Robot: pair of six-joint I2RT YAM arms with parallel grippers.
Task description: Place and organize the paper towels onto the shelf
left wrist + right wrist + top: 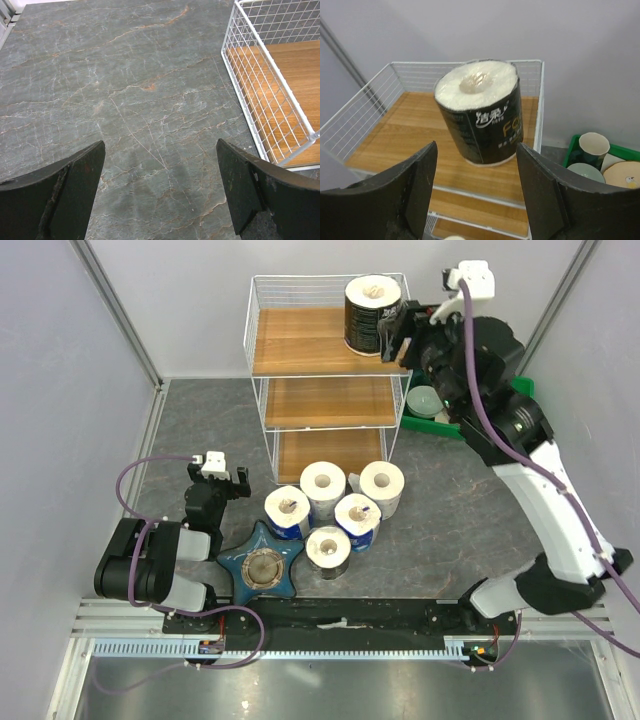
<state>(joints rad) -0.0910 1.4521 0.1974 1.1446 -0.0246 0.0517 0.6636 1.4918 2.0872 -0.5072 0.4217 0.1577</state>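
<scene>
Standing where, the black-wrapped roll (372, 312)? (K.)

On the top tier of the shelf (300, 345), right-hand part, close to the right rail. Upright, core end up, wrapper intact with pale lettering on the side, white paper showing at the top. It looks steady on the wood. (M.)

Is anything gripping it? (K.)

No. The right gripper (393, 335) is level with the roll, jaws partly apart. In the right wrist view there is a gap between the wrapper and each finger (415, 180), so nothing is held. (M.)

Which step, then? (K.)

My reading: placement of roll one is done and the release is under way. One on the shelf, five to go. (M.)

Where are the five? (K.)

On the table in front of the shelf, clustered and standing on end: two white (323, 483), two blue-white (288, 510), one dark-wrapped (328, 548) nearest the arms. The blue star-shaped dish (262, 565) lies just beside them. (M.)

Left side? (K.)

The left gripper (160, 150) is spread fully wide and empty, low over bare table near the shelf's bottom corner. (M.)

What does the next move call for? (K.)

The right arm backing straight out without nudging the roll or catching the wire rail, then a pick from the cluster. The rolls are packed tight, so an outer one looks easiest. The green tray (430, 420) to the right of the shelf stays out of it. (M.)
</scene>
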